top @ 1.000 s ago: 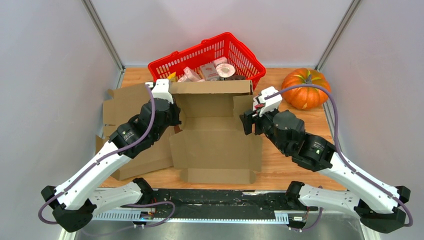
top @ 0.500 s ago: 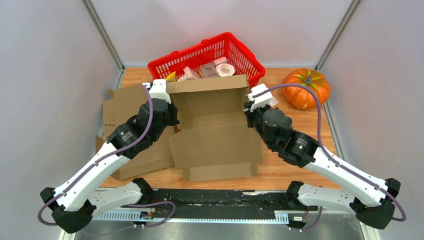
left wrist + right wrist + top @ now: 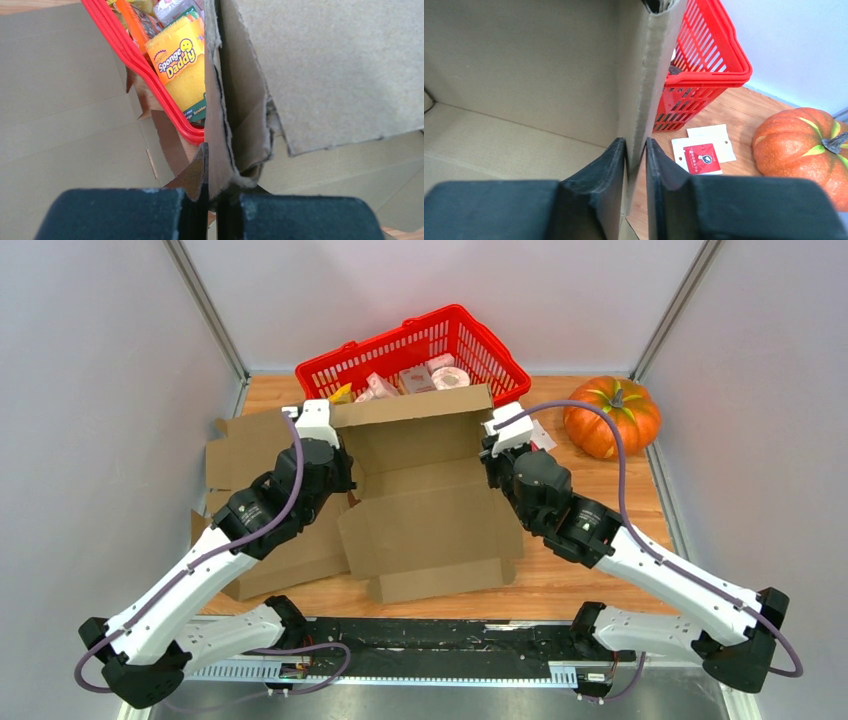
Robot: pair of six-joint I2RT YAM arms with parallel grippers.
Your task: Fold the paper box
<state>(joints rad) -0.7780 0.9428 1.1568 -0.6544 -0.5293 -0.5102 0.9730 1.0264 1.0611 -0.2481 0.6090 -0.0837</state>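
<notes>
At box (image 3: 430, 520) side edges, both tools (image 3: 212, 200) (image 3: 636, 150) seemingly clamp.

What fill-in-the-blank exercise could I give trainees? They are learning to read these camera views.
1. The right gripper is shut on the ____ side wall of the cardboard box.
2. The left gripper is ____ on the box's left side.
3. Behind the box stands a ____ basket.
4. The pumpkin on the table is ____ in colour.
Missing words: right; shut; red; orange.
</notes>
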